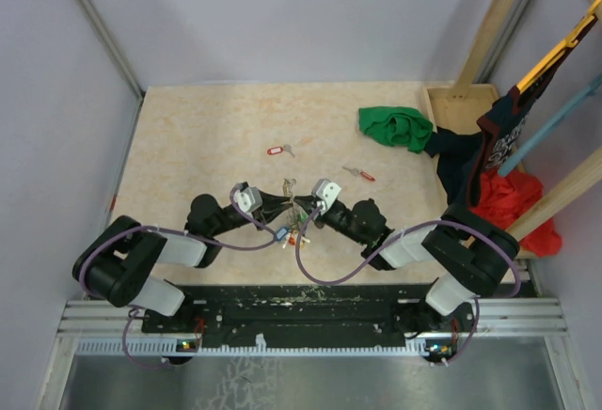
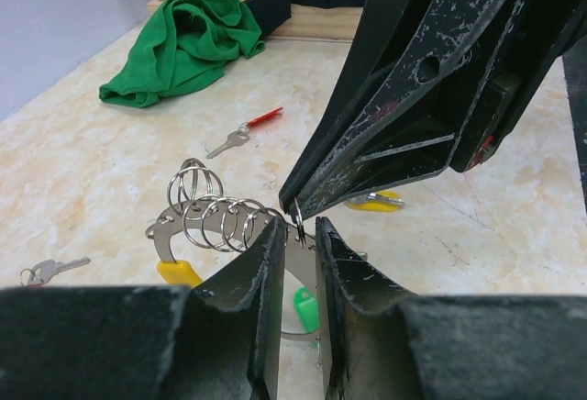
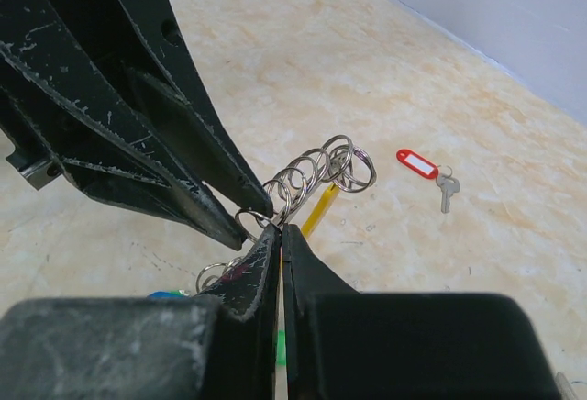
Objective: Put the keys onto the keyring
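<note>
You're in a robot lab cell, not a home: plain pale panels (image 1: 282,15) box in your table (image 1: 188,147), the left arm (image 1: 160,250) and right arm (image 1: 423,245) are bolted to a metal rail (image 1: 527,319) (cables (image 1: 324,282) looping loose), and a bare timber frame (image 1: 494,24) stands at the right.

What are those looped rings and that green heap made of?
The small rings look like polished steel: thin, bright wire with shiny glints. The green cloth seems to be soft matte fabric, crumpled into folds.
</note>
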Robot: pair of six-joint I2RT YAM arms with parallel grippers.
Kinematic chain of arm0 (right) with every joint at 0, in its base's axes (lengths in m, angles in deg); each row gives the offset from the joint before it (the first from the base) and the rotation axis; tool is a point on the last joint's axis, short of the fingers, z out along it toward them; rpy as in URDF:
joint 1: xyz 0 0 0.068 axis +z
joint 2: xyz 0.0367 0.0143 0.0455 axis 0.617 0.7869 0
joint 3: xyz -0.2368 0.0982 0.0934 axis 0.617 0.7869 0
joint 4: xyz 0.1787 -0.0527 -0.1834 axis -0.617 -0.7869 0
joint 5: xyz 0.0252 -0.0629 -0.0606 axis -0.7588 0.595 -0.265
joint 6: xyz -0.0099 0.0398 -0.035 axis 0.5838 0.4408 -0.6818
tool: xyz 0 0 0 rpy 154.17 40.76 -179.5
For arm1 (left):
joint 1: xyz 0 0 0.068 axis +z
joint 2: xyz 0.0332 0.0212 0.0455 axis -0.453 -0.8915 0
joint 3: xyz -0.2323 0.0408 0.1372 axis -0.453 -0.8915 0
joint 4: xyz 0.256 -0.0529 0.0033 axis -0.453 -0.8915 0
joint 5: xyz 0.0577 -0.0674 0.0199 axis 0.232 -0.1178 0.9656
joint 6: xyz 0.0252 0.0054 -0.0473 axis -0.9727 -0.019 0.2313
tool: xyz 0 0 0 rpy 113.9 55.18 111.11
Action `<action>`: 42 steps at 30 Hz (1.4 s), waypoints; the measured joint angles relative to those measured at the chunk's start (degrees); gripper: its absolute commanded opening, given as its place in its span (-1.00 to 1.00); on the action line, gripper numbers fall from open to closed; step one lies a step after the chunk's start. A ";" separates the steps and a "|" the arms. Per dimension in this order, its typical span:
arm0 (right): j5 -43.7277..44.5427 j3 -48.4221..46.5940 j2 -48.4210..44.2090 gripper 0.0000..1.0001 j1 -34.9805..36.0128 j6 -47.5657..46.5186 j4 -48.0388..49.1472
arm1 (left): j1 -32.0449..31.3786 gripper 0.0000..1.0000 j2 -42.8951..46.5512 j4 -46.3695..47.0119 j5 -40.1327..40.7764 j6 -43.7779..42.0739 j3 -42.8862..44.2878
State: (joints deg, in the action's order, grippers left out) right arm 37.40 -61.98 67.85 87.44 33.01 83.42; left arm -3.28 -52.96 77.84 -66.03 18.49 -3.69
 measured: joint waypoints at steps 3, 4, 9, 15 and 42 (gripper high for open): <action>-0.35 0.00 -0.07 -1.00 0.00 0.00 -0.31 | 0.11 -0.55 -0.02 0.02 -0.70 0.57 0.39; -0.48 0.00 -0.07 -1.00 0.00 0.00 -0.31 | 0.11 -0.57 -0.07 0.02 -0.87 0.72 0.52; -0.87 0.00 -0.24 -1.00 0.00 0.00 -0.39 | 0.37 -0.63 -0.66 -0.11 -1.33 1.05 0.72; -0.85 -0.02 -0.96 -1.00 -0.09 -0.07 -1.27 | 0.44 -0.68 -1.03 -2.14 -1.51 1.11 2.14; -2.64 -6.36 -7.21 -1.00 -0.35 -10.73 -24.55 | 0.48 -0.72 0.09 -11.10 -2.19 -0.87 4.46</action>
State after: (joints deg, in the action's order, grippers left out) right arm 34.76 -68.34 60.63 87.09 22.28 58.87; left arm -2.80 -52.88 66.74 -68.22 17.61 0.77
